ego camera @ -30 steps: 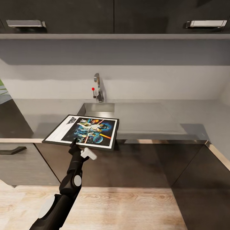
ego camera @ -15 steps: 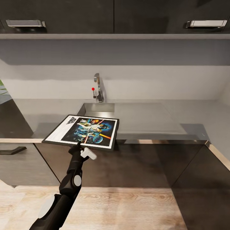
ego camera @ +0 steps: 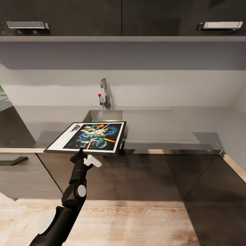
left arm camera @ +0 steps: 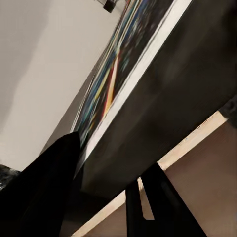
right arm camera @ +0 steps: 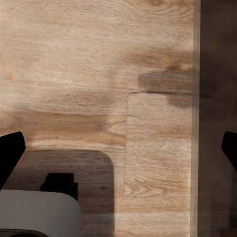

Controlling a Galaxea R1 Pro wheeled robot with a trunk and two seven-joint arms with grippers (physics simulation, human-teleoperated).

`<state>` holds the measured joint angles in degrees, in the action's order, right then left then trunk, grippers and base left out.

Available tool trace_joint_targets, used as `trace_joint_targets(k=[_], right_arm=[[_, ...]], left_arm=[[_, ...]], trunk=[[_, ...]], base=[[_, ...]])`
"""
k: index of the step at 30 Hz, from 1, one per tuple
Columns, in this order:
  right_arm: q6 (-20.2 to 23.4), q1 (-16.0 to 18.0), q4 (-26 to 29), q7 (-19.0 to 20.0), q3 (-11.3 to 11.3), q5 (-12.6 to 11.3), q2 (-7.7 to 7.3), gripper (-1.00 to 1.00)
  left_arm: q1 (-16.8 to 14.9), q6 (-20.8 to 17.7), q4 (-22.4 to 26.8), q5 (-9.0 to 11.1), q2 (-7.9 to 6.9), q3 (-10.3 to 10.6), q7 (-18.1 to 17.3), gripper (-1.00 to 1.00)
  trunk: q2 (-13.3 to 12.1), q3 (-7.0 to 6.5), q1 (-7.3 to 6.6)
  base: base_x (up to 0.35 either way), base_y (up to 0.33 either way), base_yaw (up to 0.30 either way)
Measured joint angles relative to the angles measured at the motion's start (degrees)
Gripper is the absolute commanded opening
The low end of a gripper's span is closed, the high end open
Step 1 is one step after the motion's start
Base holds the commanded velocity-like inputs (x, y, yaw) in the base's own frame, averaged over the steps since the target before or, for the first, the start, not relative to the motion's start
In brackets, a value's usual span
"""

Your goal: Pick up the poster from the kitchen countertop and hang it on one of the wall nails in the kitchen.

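- My left pincer (ego camera: 81, 152) is clenched on the poster (ego camera: 89, 137), gripping the near edge of its frame; in the left wrist view one finger (left arm camera: 47, 190) lies over the printed face and the other (left arm camera: 155, 202) sits under the frame.
- The poster is at the front of the tabletop (ego camera: 164, 126), just in front of the sink (ego camera: 102, 115) and to its left side. Its near edge juts out past the tabletop's lip, over the cabinets (ego camera: 143, 177). I judge that overhang is why I grip here: it lets a finger slip underneath without scraping the surface.
- The poster looks close to level. Whether its far edge rests on the tabletop or has cleared it, I cannot tell.
- My arm comes up from low on the left, so the pincer meets the frame edge-on instead of from above.
- My right pincer (right arm camera: 118, 148) is released, fingertips spread wide, and points down at the wooden floor (right arm camera: 98, 74). I keep it parked there so it stays clear of the lift.
- The tap (ego camera: 105, 94) stands just behind the sink, so I judge I should raise the poster toward me, not push it back.
- No wall nail is visible from here; finding one comes after the lift.
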<state>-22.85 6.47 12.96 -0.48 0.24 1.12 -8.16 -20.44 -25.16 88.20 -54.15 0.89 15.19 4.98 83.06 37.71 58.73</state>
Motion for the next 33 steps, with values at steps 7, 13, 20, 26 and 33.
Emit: trace_joint_targets(k=[7, 13, 20, 26, 33], right_arm=[[0.00, 0.00, 0.00, 0.00, 0.00, 0.00, 0.00, 1.00], [0.00, 0.00, 0.00, -0.01, 0.00, 0.00, 0.00, 1.00], [0.00, 0.00, 0.00, 0.00, 0.00, 0.00, 0.00, 1.00], [0.00, 0.00, 0.00, 0.00, 0.00, 0.00, 0.00, 1.00], [0.00, 0.00, 0.00, -0.01, 0.00, 0.00, 0.00, 1.00]], left_arm=[[0.00, -0.68, 0.80, -1.89, 0.00, 0.42, 0.02, -1.00], [0.00, -0.82, 1.42, -3.13, 0.05, 0.68, 0.00, -1.00], [0.00, -0.84, 1.62, -3.28, 0.28, 0.69, -0.05, -1.00], [0.00, -0.84, 1.99, -3.31, 2.62, 0.61, -0.02, -1.00], [0.00, -0.84, 2.06, -3.38, 5.63, 0.50, 0.00, -1.00]], trunk=[[0.00, 0.00, 0.00], [0.00, 0.00, 0.00], [0.00, 0.00, 0.00], [0.00, 0.00, 0.00], [0.00, 0.00, 0.00]], base=[[0.000, 0.000, 0.000], [0.000, 0.000, 0.000], [0.000, 0.000, 0.000], [0.000, 0.000, 0.000], [0.000, 0.000, 0.000]])
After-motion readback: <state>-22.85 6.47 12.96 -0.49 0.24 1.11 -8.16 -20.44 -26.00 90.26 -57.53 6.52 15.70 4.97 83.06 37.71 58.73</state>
